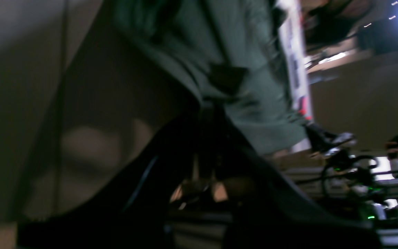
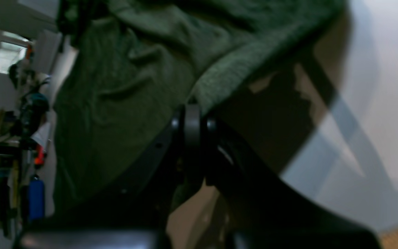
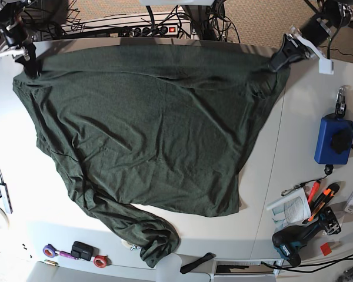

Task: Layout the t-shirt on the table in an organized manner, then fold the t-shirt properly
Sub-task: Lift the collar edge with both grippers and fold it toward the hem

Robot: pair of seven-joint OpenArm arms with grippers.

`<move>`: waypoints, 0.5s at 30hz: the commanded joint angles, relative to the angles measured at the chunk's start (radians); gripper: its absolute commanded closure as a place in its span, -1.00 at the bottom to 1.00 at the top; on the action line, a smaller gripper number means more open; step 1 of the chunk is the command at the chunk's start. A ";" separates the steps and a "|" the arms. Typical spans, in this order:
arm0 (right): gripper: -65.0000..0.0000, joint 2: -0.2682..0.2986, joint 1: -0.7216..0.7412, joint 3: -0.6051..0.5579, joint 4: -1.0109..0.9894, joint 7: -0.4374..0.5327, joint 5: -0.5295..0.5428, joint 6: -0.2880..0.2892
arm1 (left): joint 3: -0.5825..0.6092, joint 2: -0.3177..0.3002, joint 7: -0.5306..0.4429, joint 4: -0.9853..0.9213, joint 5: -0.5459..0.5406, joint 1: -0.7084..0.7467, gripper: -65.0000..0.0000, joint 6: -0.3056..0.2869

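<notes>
One dark green knit t-shirt [image 3: 147, 135] on the white bench [image 3: 294, 147]; only the base view shows it whole. Left fingers [image 3: 280, 59] and right fingers [image 3: 30, 66] clenched on its far corners.

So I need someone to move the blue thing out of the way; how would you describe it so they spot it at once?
Start at the white table and go to the side with the loose tools, beyond the edge of the green t-shirt. The blue box is there, solid and rectangular. It is the only solid blue block, with a black knob on top, above the orange-handled tools.
</notes>
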 commanded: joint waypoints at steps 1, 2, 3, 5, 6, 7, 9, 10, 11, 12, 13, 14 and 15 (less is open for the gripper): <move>1.00 0.024 0.011 0.007 0.019 0.018 0.034 0.014 | -0.007 -0.011 -0.015 0.019 -0.044 -0.006 1.00 -0.009; 1.00 0.024 0.024 0.007 0.019 0.016 0.033 0.014 | -0.007 -0.011 -0.013 0.019 -0.047 -0.017 1.00 -0.009; 1.00 0.024 0.037 0.006 0.019 0.016 0.033 0.014 | -0.007 -0.012 -0.011 0.020 -0.047 -0.027 1.00 -0.009; 1.00 0.024 0.060 0.005 0.019 0.016 0.032 0.014 | -0.007 -0.011 -0.011 0.020 -0.047 -0.052 1.00 -0.009; 1.00 0.024 0.072 0.005 0.019 0.016 0.031 0.014 | -0.007 -0.011 -0.011 0.020 -0.047 -0.064 1.00 -0.009; 1.00 0.024 0.083 0.005 0.019 0.017 0.025 0.014 | -0.006 -0.011 -0.011 0.020 -0.047 -0.076 1.00 -0.009; 1.00 0.024 0.106 0.005 0.019 0.019 0.003 0.014 | -0.001 -0.011 -0.012 0.020 -0.047 -0.098 1.00 -0.009; 1.00 0.024 0.117 0.005 0.019 0.025 -0.019 0.014 | 0.008 -0.012 -0.013 0.020 -0.043 -0.110 1.00 -0.009; 1.00 0.024 0.127 0.004 0.019 0.036 -0.044 0.015 | 0.025 -0.012 -0.016 0.020 -0.018 -0.121 1.00 -0.009; 1.00 0.024 0.137 0.004 0.019 0.046 -0.068 0.014 | 0.050 -0.012 -0.023 0.020 0.007 -0.132 1.00 -0.009; 1.00 0.024 0.145 0.004 0.019 0.057 -0.093 0.014 | 0.079 -0.012 -0.039 0.020 0.034 -0.143 1.00 -0.009; 1.00 0.024 0.153 0.004 0.019 0.068 -0.114 0.014 | 0.111 -0.011 -0.056 0.019 0.060 -0.154 1.00 -0.009; 1.00 0.024 0.159 0.004 0.019 0.077 -0.131 0.013 | 0.144 -0.011 -0.078 0.019 0.088 -0.167 1.00 -0.009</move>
